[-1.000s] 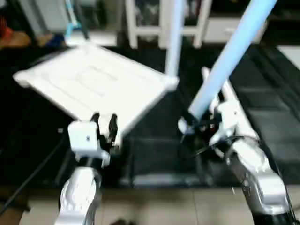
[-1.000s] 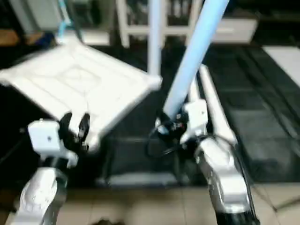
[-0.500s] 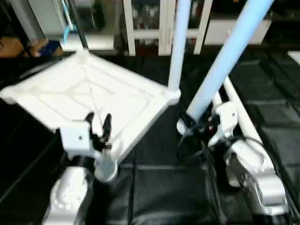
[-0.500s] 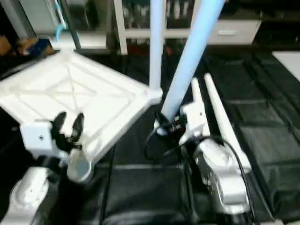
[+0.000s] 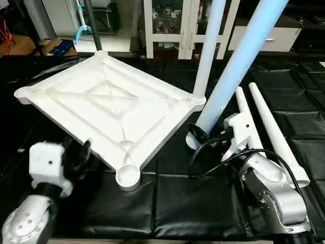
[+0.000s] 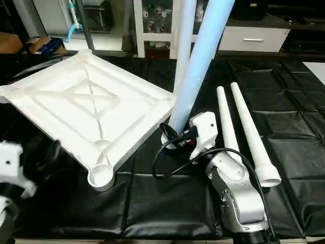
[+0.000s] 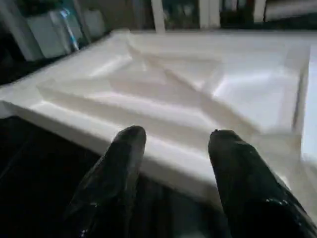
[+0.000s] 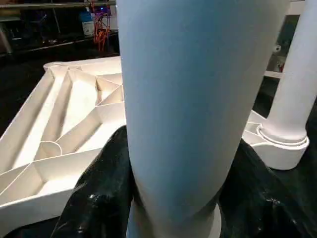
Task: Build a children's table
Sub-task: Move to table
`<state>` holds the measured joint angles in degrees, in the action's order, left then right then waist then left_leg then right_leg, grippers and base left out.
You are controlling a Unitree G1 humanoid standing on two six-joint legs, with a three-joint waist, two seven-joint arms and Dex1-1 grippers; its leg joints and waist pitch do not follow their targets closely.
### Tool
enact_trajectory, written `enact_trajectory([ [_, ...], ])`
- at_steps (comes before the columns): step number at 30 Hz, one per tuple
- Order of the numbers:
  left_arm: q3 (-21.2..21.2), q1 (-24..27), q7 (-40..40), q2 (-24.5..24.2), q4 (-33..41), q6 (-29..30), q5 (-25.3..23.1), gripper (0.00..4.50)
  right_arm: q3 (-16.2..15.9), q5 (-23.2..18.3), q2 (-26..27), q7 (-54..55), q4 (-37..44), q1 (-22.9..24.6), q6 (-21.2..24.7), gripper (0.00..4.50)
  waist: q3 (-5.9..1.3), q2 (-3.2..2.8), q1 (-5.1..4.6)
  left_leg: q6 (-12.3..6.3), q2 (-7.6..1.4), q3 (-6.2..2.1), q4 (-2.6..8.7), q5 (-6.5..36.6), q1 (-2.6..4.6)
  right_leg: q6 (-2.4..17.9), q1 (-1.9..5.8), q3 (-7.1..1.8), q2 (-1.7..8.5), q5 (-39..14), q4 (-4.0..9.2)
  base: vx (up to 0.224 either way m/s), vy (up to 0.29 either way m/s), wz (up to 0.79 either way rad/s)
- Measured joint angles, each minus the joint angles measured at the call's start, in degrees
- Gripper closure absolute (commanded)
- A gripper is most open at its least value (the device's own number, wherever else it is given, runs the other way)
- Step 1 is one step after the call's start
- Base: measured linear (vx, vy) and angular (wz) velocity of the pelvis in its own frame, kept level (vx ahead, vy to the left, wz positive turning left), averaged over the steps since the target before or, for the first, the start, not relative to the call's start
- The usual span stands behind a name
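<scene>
The white tabletop (image 5: 109,101) lies upside down on the black mat, X-ribs up, its near corner socket (image 5: 128,177) empty. One white leg (image 5: 209,46) stands upright in the right corner socket. My right gripper (image 5: 199,134) is shut on the thick end of a second leg (image 5: 244,56), which leans up and to the right, its base just off the mat beside that socket. In the right wrist view its fingers (image 8: 96,193) press both sides of the tube. My left gripper (image 5: 81,155) is open, just short of the tabletop's near-left edge (image 7: 163,148). Two more legs (image 5: 277,134) lie at the right.
A black padded mat (image 5: 193,203) covers the work surface. White cabinets (image 5: 170,25) and a drawer unit (image 5: 284,35) stand behind it. A black pole (image 5: 91,25) and a cardboard box (image 5: 18,46) are at the back left. A black cable (image 5: 203,162) loops off my right wrist.
The camera has tilted and the view has shifted. My left gripper has drawn back from over the tabletop's near edge to its left. The right gripper still holds the leaning leg.
</scene>
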<state>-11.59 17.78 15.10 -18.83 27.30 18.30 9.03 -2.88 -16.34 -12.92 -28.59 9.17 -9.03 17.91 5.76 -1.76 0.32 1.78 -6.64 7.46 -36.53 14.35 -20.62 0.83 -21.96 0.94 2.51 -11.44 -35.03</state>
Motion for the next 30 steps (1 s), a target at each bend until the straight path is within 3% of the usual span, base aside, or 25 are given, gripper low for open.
enact_trajectory([
  [6, 5.5, 4.4, 7.2, -5.4, -0.5, 3.6, 0.4, 2.08, 0.0, 0.0, -0.4, -0.2, 0.0, 0.0, 0.0, 2.62, -0.01, 0.01, 0.11, -0.01, -0.03, 0.04, 0.17, 0.0, -0.03, 0.2, -0.05, -0.01, -0.01, 0.1, -0.01, 0.000, 0.000, 0.00],
  [14, 13.2, 0.0, 10.5, -5.1, -0.4, 5.9, 0.8, 2.08, 0.0, 0.0, -0.4, -0.5, 0.0, -0.1, 0.0, 2.62, -0.06, -0.11, 0.35, -0.39, -0.58, 0.86, 0.31, -0.3, -0.36, -0.1, -0.33, 0.02, -0.04, -0.1, 0.04, 0.000, 0.000, 0.00],
  [24, 21.9, -9.0, 11.1, -0.1, -4.1, 5.9, -0.4, 2.08, 0.0, -0.1, -0.3, -0.5, 0.8, -0.6, 0.1, 2.62, -0.05, -0.10, 0.36, -0.43, -0.92, 1.73, 0.31, -0.3, -0.32, -0.1, -0.31, 0.01, 0.25, -0.1, -0.02, 0.000, 0.000, 0.00],
  [30, 27.0, -9.8, 11.4, 2.8, -5.9, 3.6, -1.5, 2.08, 0.0, -0.1, -0.4, -0.5, 0.9, -0.9, 0.1, 2.62, -0.04, -0.13, -0.14, -0.61, -0.95, 2.07, 0.32, -0.4, -0.36, -0.1, -0.34, 0.01, 0.42, -0.1, 0.00, 0.000, 0.000, 0.00],
])
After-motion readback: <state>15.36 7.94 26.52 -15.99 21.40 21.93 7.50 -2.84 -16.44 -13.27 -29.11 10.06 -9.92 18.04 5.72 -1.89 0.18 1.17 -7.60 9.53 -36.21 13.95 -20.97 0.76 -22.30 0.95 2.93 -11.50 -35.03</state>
